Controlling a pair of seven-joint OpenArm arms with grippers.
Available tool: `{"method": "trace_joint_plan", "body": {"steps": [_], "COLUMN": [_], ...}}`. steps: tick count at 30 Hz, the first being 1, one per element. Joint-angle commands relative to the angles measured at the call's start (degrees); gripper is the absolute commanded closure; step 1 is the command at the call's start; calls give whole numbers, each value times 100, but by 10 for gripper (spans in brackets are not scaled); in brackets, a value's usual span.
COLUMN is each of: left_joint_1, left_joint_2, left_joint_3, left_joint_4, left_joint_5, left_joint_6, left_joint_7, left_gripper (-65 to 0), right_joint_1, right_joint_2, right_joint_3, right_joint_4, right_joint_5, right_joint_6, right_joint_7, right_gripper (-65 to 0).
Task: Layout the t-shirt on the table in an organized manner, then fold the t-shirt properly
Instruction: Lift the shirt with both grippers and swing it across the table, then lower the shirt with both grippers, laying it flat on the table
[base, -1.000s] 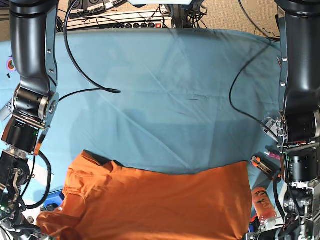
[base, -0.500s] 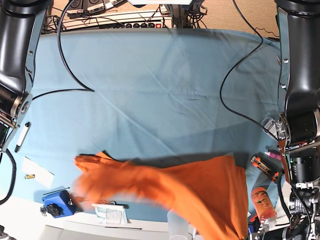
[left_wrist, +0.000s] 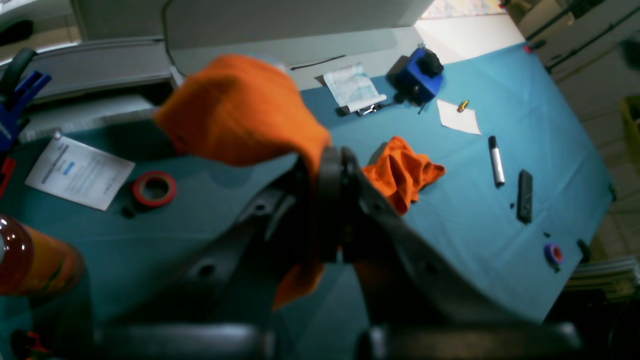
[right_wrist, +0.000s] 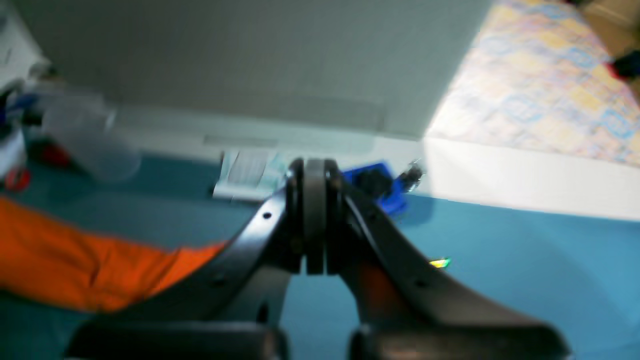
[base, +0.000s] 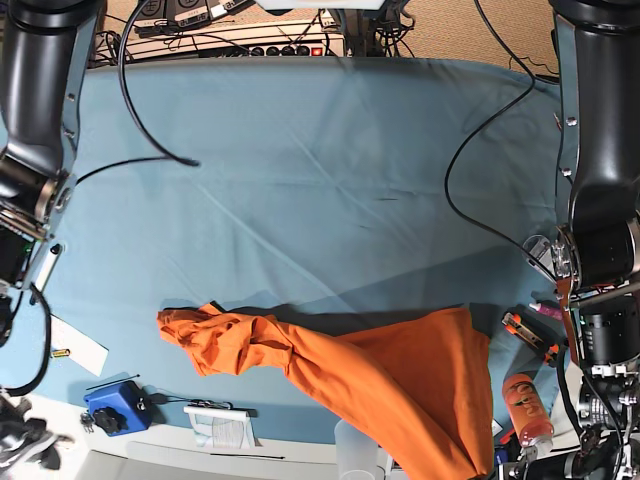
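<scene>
The orange t-shirt (base: 400, 385) lies twisted on the light blue table (base: 320, 180) near the front edge. Its crumpled end (base: 215, 340) rests at the left, and the wider part runs down to the front right. In the left wrist view my left gripper (left_wrist: 331, 200) is shut on a fold of the t-shirt (left_wrist: 240, 110), with cloth bulging above the jaws and hanging below them. In the blurred right wrist view my right gripper (right_wrist: 314, 215) is shut with nothing between its jaws. There the t-shirt (right_wrist: 75, 270) lies to its left, apart from it.
Along the front edge sit a blue box (base: 112, 408), a white packet (base: 222, 425) and a clear cup (base: 358, 447). An orange bottle (base: 527, 408) stands at the right edge. A marker (base: 45, 262) and a paper slip (base: 75, 345) lie left. A black cable (base: 150, 160) loops over the back left.
The t-shirt, spread flat along the front edge a second ago, has been dragged right and bunched into a twisted strip. The right arm has swung out left, uncovering the clutter at the front edge.
</scene>
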Motion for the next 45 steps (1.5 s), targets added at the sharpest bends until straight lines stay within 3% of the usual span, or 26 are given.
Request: {"method": "trace_joint_plan", "body": {"steps": [1,3,6,8,11,14,17,21,25,28,33,45], "left_joint_1": [-282,-280,-280,-271,-256,-267,-258,-232,-234,-234,-234,-232], "left_joint_2": [-94,-166,-334,-470,-706,-846,-868,-844,-789,-785,-787,-782], "left_joint_3": [-15,-15,-13,-13,-13,-13,-13,-11,-13,-13,-13,-13], "left_joint_4": [111,111,111,109,109,109,109,109,109,109,109,109], "left_joint_5": [-144,-144,-144,-142,-144,-144,-144,-146,-144,-144,-144,-149], "left_joint_6": [-26,-26,-26,-179,-262,-258,-260,-260,-260,-260,-260,-260], "left_joint_7": [-68,-55,0,79,87,68,72,66,72,76,72,70], "left_gripper": [0,0,0,0,0,0,0,0,0,0,0,0], "right_joint_1": [188,107,33,-66,-291,-588,-876,-1119,-1276,-1268,-1272,-1272], "right_joint_2": [-39,-190,-398,-450,-538,-616,-625,-925,-1331,-1670,-2039,-2323], "right_joint_3": [9,9,-9,-155,-691,-1449,-2234,-2914,-3169,-3167,-3163,-3163], "right_joint_4": [85,85,79,79,74,74,74,72,-26,-463,-1375,-1574], "right_joint_5": [140,136,122,140,63,-343,-730,-1676,-1967,-2269,-2470,-2474], "right_joint_6": [146,413,595,590,588,573,13,-638,-684,-986,-1156,-1263], "right_joint_7": [-11,-437,-828,-824,-748,-87,868,1189,1449,1502,1814,2146], "right_gripper": [0,-19,-128,-178,-187,-187,-187,-187,-187,-187,-187,-187]}}
